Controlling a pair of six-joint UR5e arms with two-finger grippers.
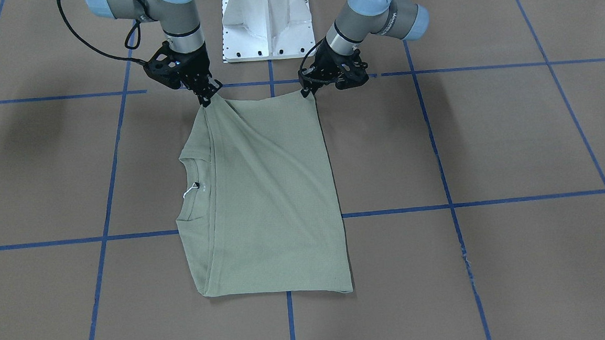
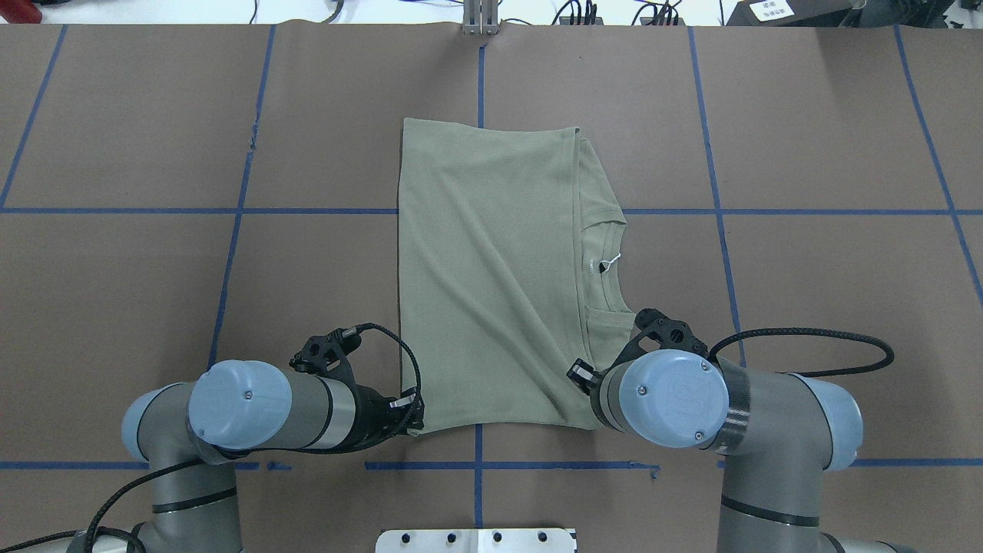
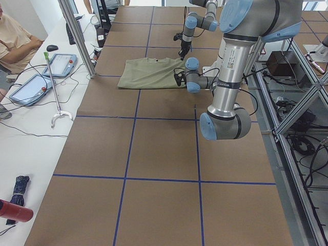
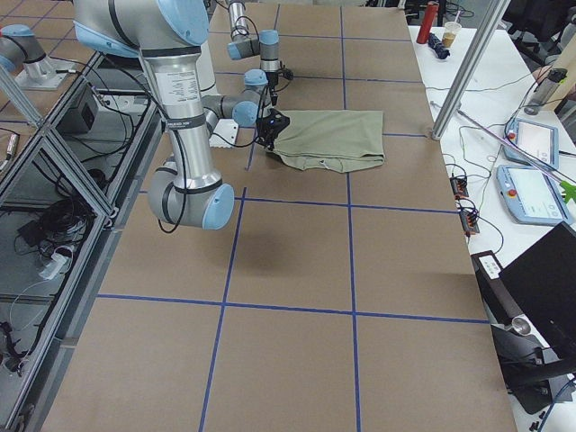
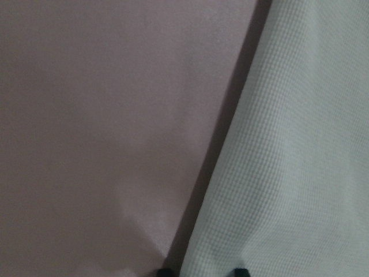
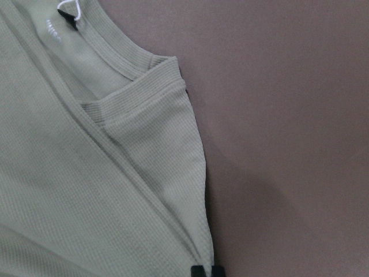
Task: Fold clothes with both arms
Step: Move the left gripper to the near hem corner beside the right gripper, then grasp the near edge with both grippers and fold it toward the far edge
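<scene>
The pale sage-green shirt [image 1: 273,203] lies folded into a rectangle on the brown table [image 1: 489,137], its collar and white tag string [image 1: 191,190] toward my right side. My left gripper [image 1: 307,90] is closing on the shirt's near corner on my left; in the left wrist view [image 5: 202,272] fabric [image 5: 300,144] runs between the tips. My right gripper [image 1: 207,98] is shut on the near corner on my right, pinching the layered edge [image 6: 207,271]. The right corner is drawn up a little. In the overhead view the shirt [image 2: 491,269] shows; my right wrist hides that gripper's fingertips.
The white pedestal [image 1: 267,25] stands just behind the grippers. Blue tape lines [image 1: 445,182] grid the table. A side table with tablets [image 3: 31,87] and a seated person [image 3: 13,41] lies beyond the far edge. Aluminium frame posts [image 3: 77,36] stand there.
</scene>
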